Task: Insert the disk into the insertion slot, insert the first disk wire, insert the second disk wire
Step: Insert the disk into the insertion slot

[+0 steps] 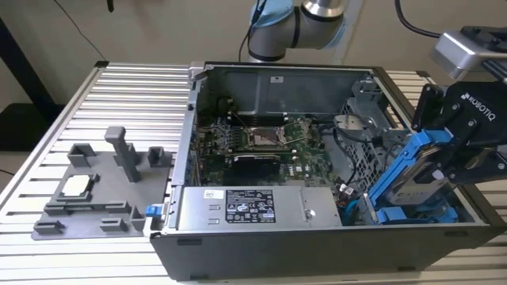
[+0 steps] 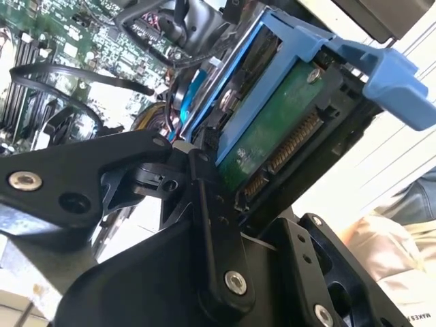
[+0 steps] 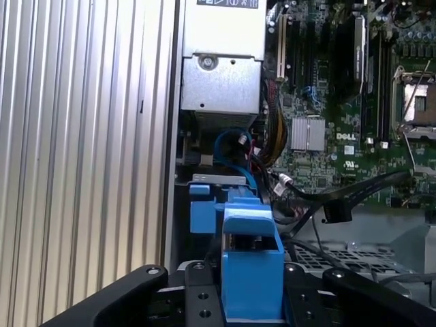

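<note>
Leaning steeply inside the case point(image 1: 317, 252), the disk point(image 1: 408, 178) is clamped between the fingers of the gripper point(image 1: 437, 172). The power-supply box point(image 1: 253, 209) is set just beside it, and black cables point(image 3: 368, 191) are strung nearby.

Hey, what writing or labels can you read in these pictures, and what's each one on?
Power-supply box label: print too small to read.
Gripper holding the disk: white maker's mark on its body.
Motherboard: white maker's logo; other markings too small.
</note>
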Tool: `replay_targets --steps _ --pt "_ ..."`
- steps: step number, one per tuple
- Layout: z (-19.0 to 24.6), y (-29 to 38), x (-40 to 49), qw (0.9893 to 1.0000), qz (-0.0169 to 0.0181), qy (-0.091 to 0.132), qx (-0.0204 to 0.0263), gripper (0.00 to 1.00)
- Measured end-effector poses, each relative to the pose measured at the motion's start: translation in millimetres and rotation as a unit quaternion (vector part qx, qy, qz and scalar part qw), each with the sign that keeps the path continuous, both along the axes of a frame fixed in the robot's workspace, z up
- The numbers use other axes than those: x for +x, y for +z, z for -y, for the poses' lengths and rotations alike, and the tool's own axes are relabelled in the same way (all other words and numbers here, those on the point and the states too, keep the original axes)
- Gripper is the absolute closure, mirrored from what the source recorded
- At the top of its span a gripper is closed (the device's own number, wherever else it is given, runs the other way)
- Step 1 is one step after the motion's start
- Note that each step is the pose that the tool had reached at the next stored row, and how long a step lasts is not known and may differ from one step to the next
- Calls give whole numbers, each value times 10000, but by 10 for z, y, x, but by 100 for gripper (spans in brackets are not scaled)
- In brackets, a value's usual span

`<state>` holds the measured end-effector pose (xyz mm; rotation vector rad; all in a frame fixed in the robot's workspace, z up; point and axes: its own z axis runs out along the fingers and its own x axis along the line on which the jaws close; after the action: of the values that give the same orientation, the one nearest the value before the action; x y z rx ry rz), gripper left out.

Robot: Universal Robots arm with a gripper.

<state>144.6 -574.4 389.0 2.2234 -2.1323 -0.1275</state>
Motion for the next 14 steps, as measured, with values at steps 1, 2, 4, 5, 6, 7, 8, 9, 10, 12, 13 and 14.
replay_targets --steps 1,2,4,5,6,7,8,9,10,12,13,14 --pt "0 -18 1 10000 0 0 0 67" --pt "0 -36 2 10000 0 0 0 67" --pt "-1 -71 3 10000 0 1 -1 67" --pt "-2 -90 3 10000 0 1 1 67" --pt "-7 -106 3 10000 0 1 4 67" --pt "-17 -124 3 10000 0 0 10 67" --pt "-32 -143 3 10000 1 0 19 67" --pt "-48 -166 4 10000 1 2 31 67" --pt "-59 -182 4 10000 1 1 30 67" --pt "-74 -216 3 10000 0 0 29 67" --pt "-76 -235 3 10000 0 1 31 67" --pt "-77 -252 3 10000 0 1 30 67"
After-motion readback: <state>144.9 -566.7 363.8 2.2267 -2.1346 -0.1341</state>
